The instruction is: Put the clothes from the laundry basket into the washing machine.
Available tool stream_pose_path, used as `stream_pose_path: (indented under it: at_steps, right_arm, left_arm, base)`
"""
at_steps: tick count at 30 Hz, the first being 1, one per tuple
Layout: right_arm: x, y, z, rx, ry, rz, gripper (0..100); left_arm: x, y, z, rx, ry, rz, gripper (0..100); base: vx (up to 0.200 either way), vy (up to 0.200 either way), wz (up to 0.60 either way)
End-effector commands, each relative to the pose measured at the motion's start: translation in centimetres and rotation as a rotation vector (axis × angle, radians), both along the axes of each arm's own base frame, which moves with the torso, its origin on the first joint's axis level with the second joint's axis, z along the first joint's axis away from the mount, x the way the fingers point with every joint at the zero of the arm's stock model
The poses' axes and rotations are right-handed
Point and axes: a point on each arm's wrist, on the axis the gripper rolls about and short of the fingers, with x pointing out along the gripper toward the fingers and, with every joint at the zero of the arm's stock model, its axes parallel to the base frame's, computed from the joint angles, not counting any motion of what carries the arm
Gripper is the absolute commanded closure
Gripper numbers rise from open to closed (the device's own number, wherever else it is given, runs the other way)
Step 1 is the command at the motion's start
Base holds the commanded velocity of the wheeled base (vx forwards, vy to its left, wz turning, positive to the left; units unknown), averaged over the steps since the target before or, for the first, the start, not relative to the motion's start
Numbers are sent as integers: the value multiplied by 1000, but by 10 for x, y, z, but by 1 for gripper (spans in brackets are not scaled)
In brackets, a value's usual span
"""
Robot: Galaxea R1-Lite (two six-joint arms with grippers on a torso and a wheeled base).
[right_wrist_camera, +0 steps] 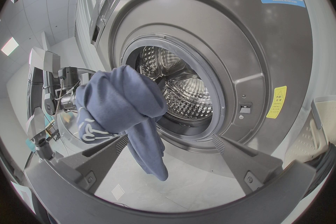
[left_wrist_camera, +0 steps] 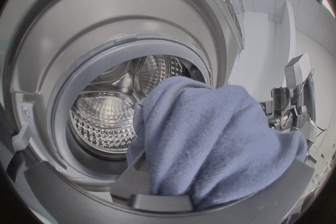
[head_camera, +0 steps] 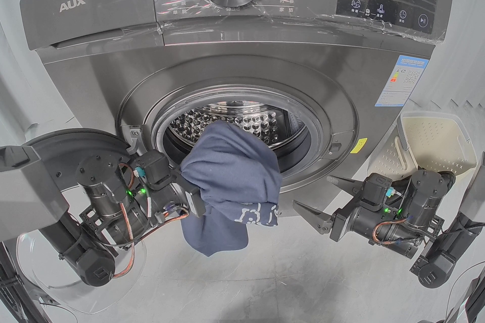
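Observation:
A dark blue garment (head_camera: pixel 232 177) with white print hangs in front of the washing machine's round opening (head_camera: pixel 237 122), its lower end dangling toward the floor. My left gripper (head_camera: pixel 194 200) is shut on the garment (left_wrist_camera: pixel 210 137) at its left side, just outside the door ring. The drum (left_wrist_camera: pixel 105 112) behind it is shiny steel with nothing lying in the part I can see. My right gripper (head_camera: pixel 323 203) stands open with nothing between its fingers, to the right of the garment (right_wrist_camera: pixel 122 102) and below the opening. The cream laundry basket (head_camera: pixel 439 142) stands at the machine's right.
The machine's door (head_camera: pixel 65 152) is swung open at the left, behind my left arm. A grey rubber seal (right_wrist_camera: pixel 210 95) rings the opening. Bare light floor (head_camera: pixel 283 278) lies below the garment between the two arms.

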Motion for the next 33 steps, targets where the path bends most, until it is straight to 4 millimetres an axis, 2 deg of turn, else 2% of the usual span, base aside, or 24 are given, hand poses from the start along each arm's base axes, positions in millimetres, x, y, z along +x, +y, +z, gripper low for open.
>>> stream_pose_path:
  at_steps: [1, 2, 4, 8, 12, 18, 26, 33]
  right_arm:
    - [-1, 2, 1, 2, -2, 8, 0]
    - [-1, 2, 1, 2, -2, 8, 0]
    - [-2, 1, 0, 1, -1, 8, 0]
    - [-1, 2, 1, 2, -2, 10, 0]
    - [-1, 1, 1, 2, -2, 8, 0]
    - [-1, 2, 0, 1, -1, 10, 0]
    - [-1, 2, -1, 0, 2, 11, 0]
    - [-1, 2, -1, -1, 3, 11, 0]
  left_arm:
    - [27, -14, -1, -32, -20, 3, 100]
    - [29, -15, -1, -36, -25, 4, 100]
    - [49, -23, -9, -45, -31, 13, 100]
    - [63, -26, -19, -43, -23, 22, 100]
    - [79, -38, -25, -64, -13, 13, 100]
    - [101, -48, -23, -69, -15, 19, 100]
    - [134, -75, -17, -80, -23, 42, 100]
    - [148, -85, -30, -68, -4, 39, 100]
  base:
    - [0, 0, 0]
    - [0, 0, 0]
    - [0, 0, 0]
    - [0, 0, 0]
    - [0, 0, 0]
    - [0, 0, 0]
    - [0, 0, 0]
    - [0, 0, 0]
